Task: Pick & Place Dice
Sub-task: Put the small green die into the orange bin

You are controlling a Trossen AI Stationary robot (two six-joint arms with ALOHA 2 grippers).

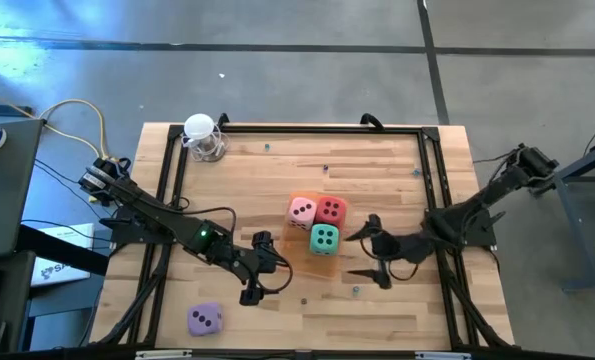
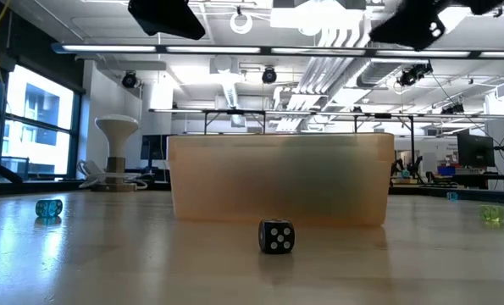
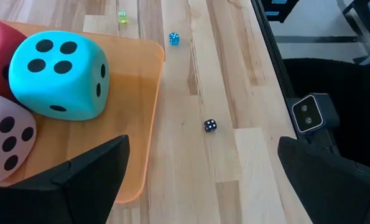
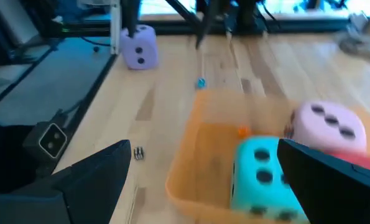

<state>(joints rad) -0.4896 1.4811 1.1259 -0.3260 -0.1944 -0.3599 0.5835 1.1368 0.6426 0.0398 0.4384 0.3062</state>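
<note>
Low view, nearest: a small black die (image 2: 276, 236) with white pips sits on the table (image 2: 108, 263) just ahead of the orange tray (image 2: 281, 182); the tray's translucent wall hides whatever is inside.
Low view, sides: a tiny blue die (image 2: 48, 207) lies off to one side, well apart from the tray.
High view, tray contents: pink die (image 1: 302, 210), red die (image 1: 331, 210) and teal die (image 1: 324, 238) sit bunched together, touching, in the tray.
High view, loose die: purple die (image 1: 205, 319) rests alone near the table's front edge, well apart from the tray.
High view, grippers: left gripper (image 1: 256, 268) hovers between the purple die and the tray, fingers spread, empty; right gripper (image 1: 369, 254) hangs just beside the tray, fingers wide apart, empty.
Left wrist view: the teal die sits by the tray wall, leaning on the pink one.
Right wrist view: the purple die stands far off beyond the tray.
Handling, judged: the dice look soft, light and squashy; a grip across two opposite flat faces at mid-height should hold, corners likely to slip.
</note>
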